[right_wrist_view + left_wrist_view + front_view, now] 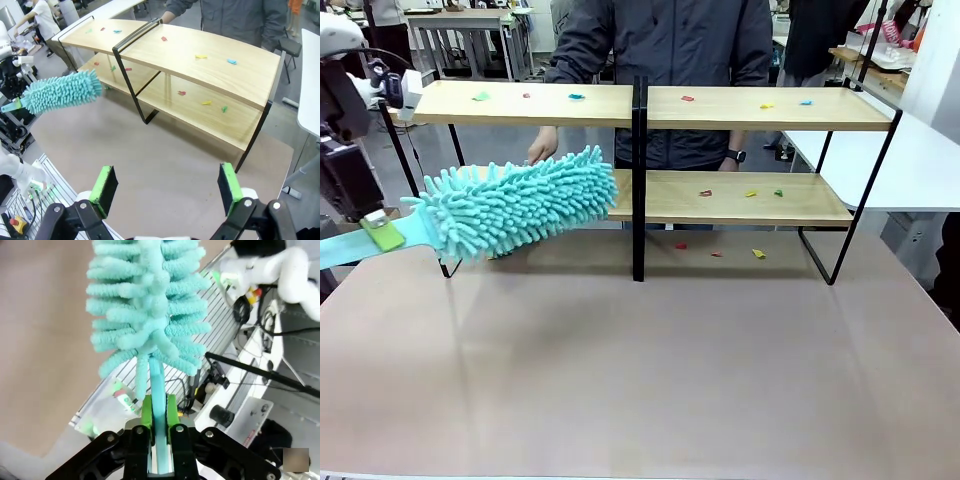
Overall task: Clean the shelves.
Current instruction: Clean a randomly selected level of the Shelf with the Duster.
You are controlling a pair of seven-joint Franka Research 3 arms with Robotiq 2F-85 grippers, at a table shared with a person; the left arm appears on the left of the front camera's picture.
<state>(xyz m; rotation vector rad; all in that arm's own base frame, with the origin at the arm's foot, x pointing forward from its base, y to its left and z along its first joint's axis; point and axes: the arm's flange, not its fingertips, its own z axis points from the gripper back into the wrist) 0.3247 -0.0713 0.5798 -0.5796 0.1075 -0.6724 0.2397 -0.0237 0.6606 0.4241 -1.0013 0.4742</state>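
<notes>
Left gripper (159, 415) clamped on teal microfibre duster (520, 205) handle — head near the shelves' (750, 110) left end; right gripper (167, 187) spread open, empty.

The duster (520, 205) hides part of the lower left board of the shelves (740, 108).

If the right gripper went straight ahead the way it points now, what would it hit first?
Probably the bare tabletop, just in front of the shelves. The open right gripper tilts down at it with nothing between. Depth is hard to judge.
</notes>
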